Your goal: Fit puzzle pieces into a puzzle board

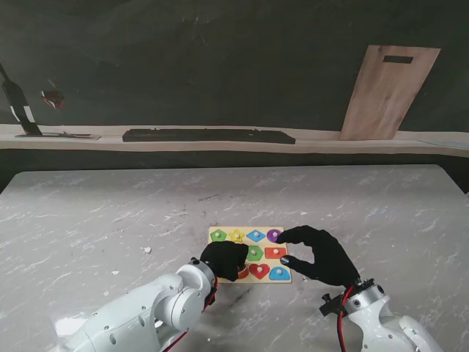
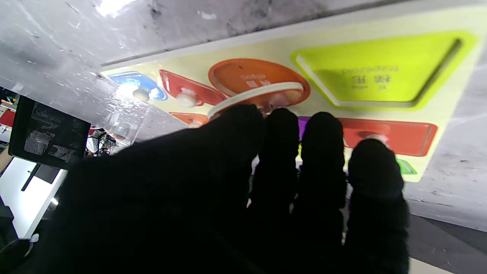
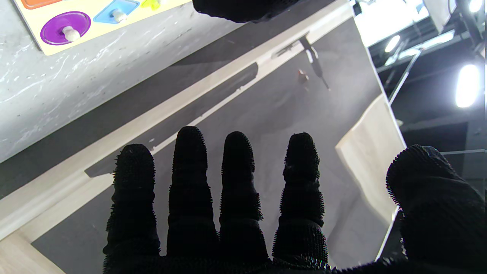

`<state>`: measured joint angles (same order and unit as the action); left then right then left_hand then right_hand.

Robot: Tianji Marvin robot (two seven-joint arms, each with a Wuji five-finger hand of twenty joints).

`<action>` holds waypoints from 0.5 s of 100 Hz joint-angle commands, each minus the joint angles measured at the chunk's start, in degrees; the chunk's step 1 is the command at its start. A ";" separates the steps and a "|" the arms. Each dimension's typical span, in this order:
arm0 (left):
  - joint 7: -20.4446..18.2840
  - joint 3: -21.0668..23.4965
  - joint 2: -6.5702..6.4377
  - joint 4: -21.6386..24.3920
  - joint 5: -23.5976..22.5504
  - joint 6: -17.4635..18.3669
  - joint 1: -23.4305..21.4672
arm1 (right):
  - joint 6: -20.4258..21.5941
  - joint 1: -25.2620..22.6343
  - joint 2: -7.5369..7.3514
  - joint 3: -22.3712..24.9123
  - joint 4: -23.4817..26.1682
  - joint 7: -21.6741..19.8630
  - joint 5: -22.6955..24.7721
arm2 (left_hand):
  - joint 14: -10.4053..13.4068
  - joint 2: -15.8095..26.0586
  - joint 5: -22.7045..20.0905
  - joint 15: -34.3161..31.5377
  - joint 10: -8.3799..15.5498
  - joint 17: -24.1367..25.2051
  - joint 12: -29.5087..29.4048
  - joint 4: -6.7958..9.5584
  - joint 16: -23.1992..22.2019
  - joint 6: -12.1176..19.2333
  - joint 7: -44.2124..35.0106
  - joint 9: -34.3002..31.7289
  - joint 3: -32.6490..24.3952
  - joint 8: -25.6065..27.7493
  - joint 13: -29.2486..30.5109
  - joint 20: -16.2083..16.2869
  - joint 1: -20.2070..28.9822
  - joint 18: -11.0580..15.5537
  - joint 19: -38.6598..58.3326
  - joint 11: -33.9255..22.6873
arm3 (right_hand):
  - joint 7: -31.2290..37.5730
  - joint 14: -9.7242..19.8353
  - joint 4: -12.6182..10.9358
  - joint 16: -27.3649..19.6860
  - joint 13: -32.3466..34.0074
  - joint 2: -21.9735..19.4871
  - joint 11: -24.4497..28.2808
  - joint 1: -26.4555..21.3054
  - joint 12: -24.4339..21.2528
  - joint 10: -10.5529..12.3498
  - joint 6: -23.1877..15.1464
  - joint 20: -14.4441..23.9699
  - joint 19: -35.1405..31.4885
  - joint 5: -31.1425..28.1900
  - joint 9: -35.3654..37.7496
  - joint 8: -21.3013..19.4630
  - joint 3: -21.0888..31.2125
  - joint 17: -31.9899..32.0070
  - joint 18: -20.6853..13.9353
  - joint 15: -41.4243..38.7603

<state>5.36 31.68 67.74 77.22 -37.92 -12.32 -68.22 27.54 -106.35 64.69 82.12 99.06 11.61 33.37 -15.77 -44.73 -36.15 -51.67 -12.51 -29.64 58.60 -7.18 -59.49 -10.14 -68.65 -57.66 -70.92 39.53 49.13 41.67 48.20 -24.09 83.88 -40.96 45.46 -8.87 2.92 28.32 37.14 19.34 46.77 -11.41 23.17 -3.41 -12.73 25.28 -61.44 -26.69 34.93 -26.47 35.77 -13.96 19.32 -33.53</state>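
Fingers of the left hand (image 2: 213, 190) gripped an orange piece (image 2: 255, 92), tilted over its recess in the puzzle board (image 1: 249, 253) for seating; the right hand (image 1: 319, 254) hovered open, steadying nothing.

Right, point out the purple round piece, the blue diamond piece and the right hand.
purple round piece (image 3: 65, 27), right wrist view, on its purple face beside the knob.
blue diamond piece (image 3: 116, 10), right wrist view, on its blue face near the knob.
right hand (image 1: 320, 255), stand view, on the back of the glove.
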 commanded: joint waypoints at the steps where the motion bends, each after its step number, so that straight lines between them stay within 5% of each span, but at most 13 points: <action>1: -0.12 -0.24 0.18 -0.17 0.32 -0.32 0.10 | -0.06 -0.35 0.27 -0.16 0.21 0.13 0.14 | -1.08 -0.41 2.27 -1.60 -0.34 0.46 0.23 2.03 -0.42 -0.75 -1.01 0.51 -1.37 -0.40 -0.82 1.64 1.96 -0.74 1.52 -1.20 | 0.26 1.60 -0.63 0.23 -0.89 -1.63 -0.25 -1.38 0.11 1.65 -1.10 0.50 -0.92 -0.66 1.26 -0.61 -0.79 0.50 -0.79 -0.71; 50: -0.80 -1.29 -0.05 -0.62 -0.54 -0.61 0.71 | -0.07 -0.41 0.29 -0.12 0.24 0.23 0.18 | -1.32 -0.25 2.35 -1.51 -0.59 0.63 -0.09 1.92 -0.22 -0.91 -0.98 0.61 -1.01 -0.75 -1.12 1.69 2.22 -0.88 1.32 -0.85 | 0.25 1.63 -0.63 0.23 -0.84 -1.66 -0.23 -1.40 0.12 1.67 -1.02 0.50 -0.92 -0.72 1.31 -0.59 -0.79 0.45 -0.79 -0.73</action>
<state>5.00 30.58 67.78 76.81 -38.31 -12.62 -67.63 27.52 -106.35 64.70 82.12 99.06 11.71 33.39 -15.78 -44.72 -35.59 -51.67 -12.42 -29.37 58.72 -7.17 -59.48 -10.14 -68.65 -57.33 -70.50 39.50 49.02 41.69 48.20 -24.09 83.88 -40.99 45.46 -8.87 2.90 28.32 37.14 19.31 46.77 -12.03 23.17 -3.41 -12.73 25.28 -61.44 -26.70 34.93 -26.50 35.71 -13.96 19.32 -33.53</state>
